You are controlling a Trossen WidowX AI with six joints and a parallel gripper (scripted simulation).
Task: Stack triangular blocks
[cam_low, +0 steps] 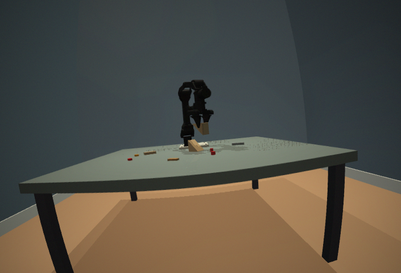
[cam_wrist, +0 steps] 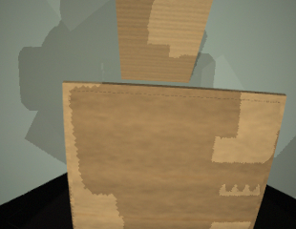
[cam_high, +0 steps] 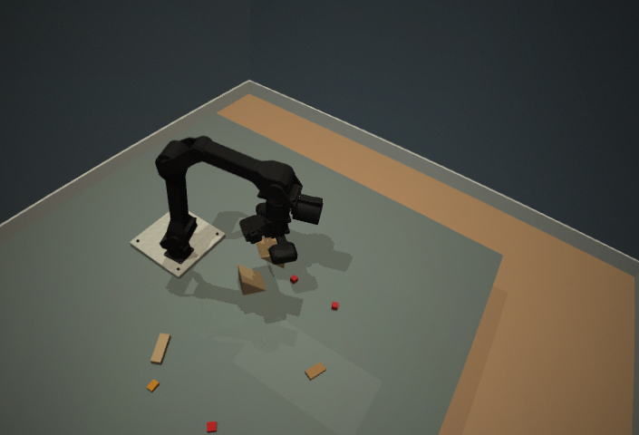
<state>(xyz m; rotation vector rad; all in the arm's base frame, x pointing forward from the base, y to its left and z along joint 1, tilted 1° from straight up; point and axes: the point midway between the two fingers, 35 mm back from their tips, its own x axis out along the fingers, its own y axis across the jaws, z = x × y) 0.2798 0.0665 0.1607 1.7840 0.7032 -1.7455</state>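
Arm base plate [cam_high: 178, 243] sits toward the bench's far-left corner in the top view. Arm arches over to the right, wrist pointing down.

Pincer [cam_high: 273, 249] is clamped on the held triangular block [cam_high: 266, 247], jaws fairly wide apart because the block fills the gap. In the exterior view this block [cam_low: 203, 128] hangs in the air, well clear of the bench top [cam_low: 271, 154], tilted.

The lower triangular block [cam_high: 250, 279] rests on the bench, just left of and nearer the front edge than the pincer in the top view. Not touching the held block; a gap shows between them in the exterior view, where the resting block [cam_low: 194, 145] lies below and left of the held one, slope rising to the left.

Wrist view: held block [cam_wrist: 174, 175] fills most of the frame between the dark fingers; lower block [cam_wrist: 163, 33] shows beyond its upper edge, apart from it.

Further right in the top view: two small red cubes [cam_high: 294, 278] [cam_high: 334, 305] on the bench, close to the lower block, not touching.

Toward the front edge: long tan plank [cam_high: 159, 348], orange bit [cam_high: 152, 385], red cube [cam_high: 211, 426], short tan plank [cam_high: 315, 370]. All well apart from both triangular blocks.
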